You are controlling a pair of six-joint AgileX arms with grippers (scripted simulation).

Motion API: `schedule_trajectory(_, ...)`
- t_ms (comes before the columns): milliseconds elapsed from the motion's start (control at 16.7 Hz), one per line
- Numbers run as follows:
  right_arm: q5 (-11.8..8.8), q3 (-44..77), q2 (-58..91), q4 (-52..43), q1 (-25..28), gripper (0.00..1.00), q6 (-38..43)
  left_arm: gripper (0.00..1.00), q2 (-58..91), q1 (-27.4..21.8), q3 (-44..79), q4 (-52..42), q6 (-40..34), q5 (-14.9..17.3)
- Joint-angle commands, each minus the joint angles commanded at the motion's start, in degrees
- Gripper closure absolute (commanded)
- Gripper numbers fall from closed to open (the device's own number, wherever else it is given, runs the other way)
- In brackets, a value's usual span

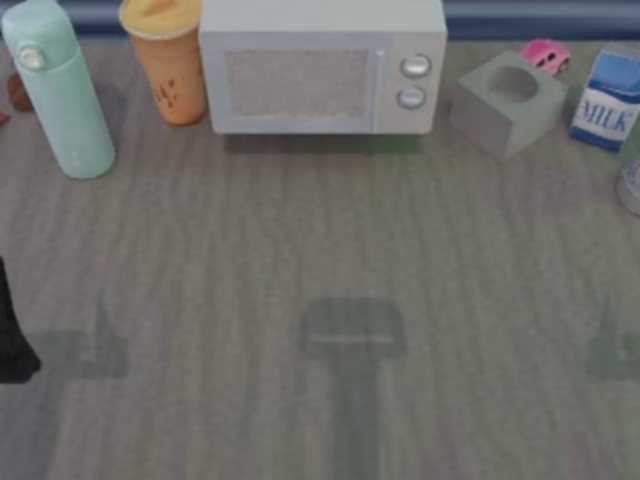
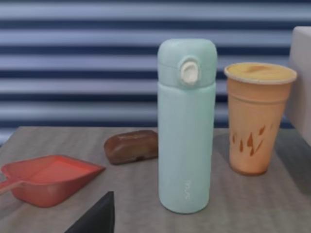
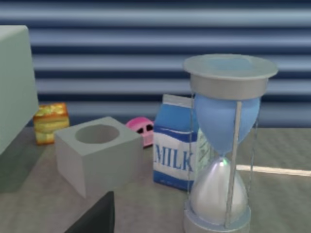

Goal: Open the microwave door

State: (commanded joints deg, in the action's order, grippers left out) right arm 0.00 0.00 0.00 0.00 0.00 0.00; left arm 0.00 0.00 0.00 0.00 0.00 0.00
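The white microwave [image 1: 320, 65] stands at the back middle of the table, its front facing me. The microwave door [image 1: 295, 82] with its grey mesh window lies flat against the front, shut. Two round silver knobs [image 1: 415, 66] sit on the right panel. My left arm [image 1: 12, 345] is parked at the table's left edge, far from the microwave. One dark finger [image 2: 97, 218] of it shows in the left wrist view, nothing beside it. My right arm is outside the top view; one finger [image 3: 97, 218] shows in its wrist view, holding nothing.
Left of the microwave stand an orange cup [image 1: 168, 60] and a mint bottle [image 1: 58, 90]. To its right are a grey cube with a hole [image 1: 505, 100], a pink toy car [image 1: 546, 55], a milk carton [image 1: 606, 100] and an hourglass [image 3: 223, 145]. A red scoop [image 2: 46, 177] lies far left.
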Motion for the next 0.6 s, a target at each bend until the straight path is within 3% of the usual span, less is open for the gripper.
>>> schedule_trajectory(300, 0.0, 0.0, 0.0, 0.0, 0.0, 0.00, 0.0, 0.00, 3.6, -2.0, 3.4, -0.2, -1.0, -1.7)
schedule_trajectory(600, 0.0, 0.0, 0.0, 0.0, 0.0, 0.00, 0.0, 0.00, 21.6, -10.4, 18.8, -1.4, -5.3, -9.0)
